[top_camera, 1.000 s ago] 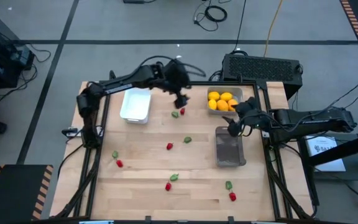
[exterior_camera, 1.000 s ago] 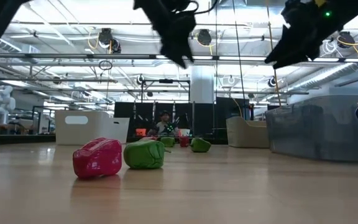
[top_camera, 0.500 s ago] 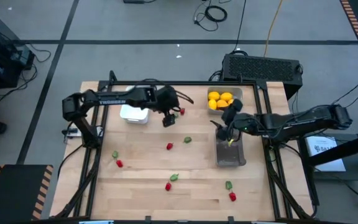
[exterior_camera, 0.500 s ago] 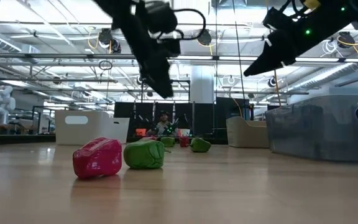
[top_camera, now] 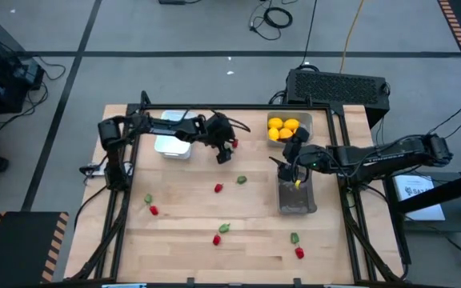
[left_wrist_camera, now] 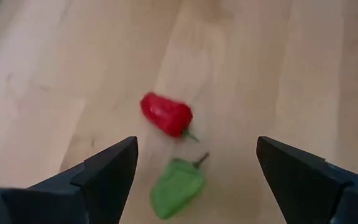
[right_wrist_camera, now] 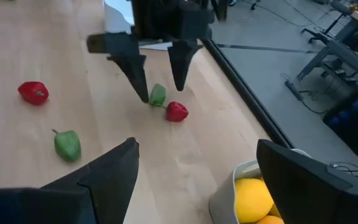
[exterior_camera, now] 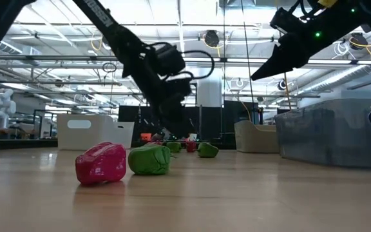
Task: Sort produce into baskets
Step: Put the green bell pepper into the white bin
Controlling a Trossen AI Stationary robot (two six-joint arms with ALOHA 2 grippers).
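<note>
While the yellow fruits (top_camera: 285,130) already sat gathered in the pale grey basket (top_camera: 306,120) at the far right of the table (top_camera: 182,248), most of the sorting appeared to remain undone: red and green pieces lay scattered loose over the wood. The left gripper (top_camera: 225,152) hung low just beside the white basket (top_camera: 173,144) at the far left, its jaws spread wide and holding nothing, with a red piece (left_wrist_camera: 166,115) and a green piece (left_wrist_camera: 178,185) lying on the bare wood between and just ahead of its fingers (left_wrist_camera: 107,171). The right gripper (top_camera: 296,170) was poised above the far end of the darker grey basket (top_camera: 296,202), which stood nearer than the fruit basket on the right side; its jaws were likewise apart and empty in the right wrist view. Nothing could be made out inside the white basket or the darker one. Farther out in the middle lay another green piece (top_camera: 241,179) and a red one (top_camera: 218,188); a green-and-red pair (top_camera: 150,205) rested near the left edge, a second pair (top_camera: 221,233) near the front centre, and a third pair (top_camera: 296,245) at the near right. On this showing, one kind had been sorted and two kinds were left, with the left arm seemingly set to take the next piece.
</note>
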